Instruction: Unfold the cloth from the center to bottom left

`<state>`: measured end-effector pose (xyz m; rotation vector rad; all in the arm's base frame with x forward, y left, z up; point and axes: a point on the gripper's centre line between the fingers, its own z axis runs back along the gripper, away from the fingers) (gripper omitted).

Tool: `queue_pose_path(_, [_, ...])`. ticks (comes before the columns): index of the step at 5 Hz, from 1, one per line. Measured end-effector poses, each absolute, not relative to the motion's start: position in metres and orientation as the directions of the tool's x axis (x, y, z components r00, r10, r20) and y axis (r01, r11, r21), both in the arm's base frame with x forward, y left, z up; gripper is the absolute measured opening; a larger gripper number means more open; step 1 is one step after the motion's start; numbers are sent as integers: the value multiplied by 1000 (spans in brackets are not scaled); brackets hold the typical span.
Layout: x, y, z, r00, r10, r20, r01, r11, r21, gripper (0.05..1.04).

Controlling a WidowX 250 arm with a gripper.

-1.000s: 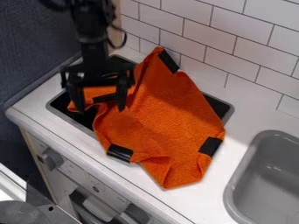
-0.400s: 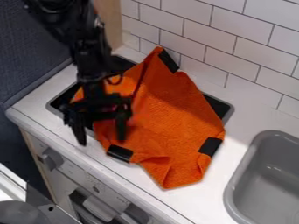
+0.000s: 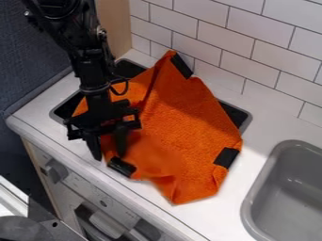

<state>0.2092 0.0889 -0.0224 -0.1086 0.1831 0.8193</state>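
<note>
Upper right: white tiled wall (image 3: 258, 54) above white countertop (image 3: 264, 127). Right: grey sink (image 3: 297, 167) set into countertop. Lower left: grey knob (image 3: 55, 172) on appliance front (image 3: 104, 194).

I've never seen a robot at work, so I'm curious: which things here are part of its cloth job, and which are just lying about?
For the job:
- orange cloth with black patches
- black two-finger gripper, at the cloth's left side

Just there:
- dark, grey-rimmed recess under the cloth
- grey sink
- grey round knob
- white wall tiles

Orange cloth (image 3: 182, 115), black corner patches (image 3: 226, 157).
</note>
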Motion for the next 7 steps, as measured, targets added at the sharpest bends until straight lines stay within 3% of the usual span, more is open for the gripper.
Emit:
queue_pose_path(1, [209, 89, -22, 685, 699, -204, -717, 697, -20, 150])
queue_pose_path(2, [213, 100, -10, 714, 666, -217, -669, 740, 69, 54])
queue_pose_path(3, [210, 114, -2, 723, 652, -226, -640, 757, 136, 51])
queue_pose_path(7, [197, 188, 7, 720, 680, -139, -650, 731, 208, 51])
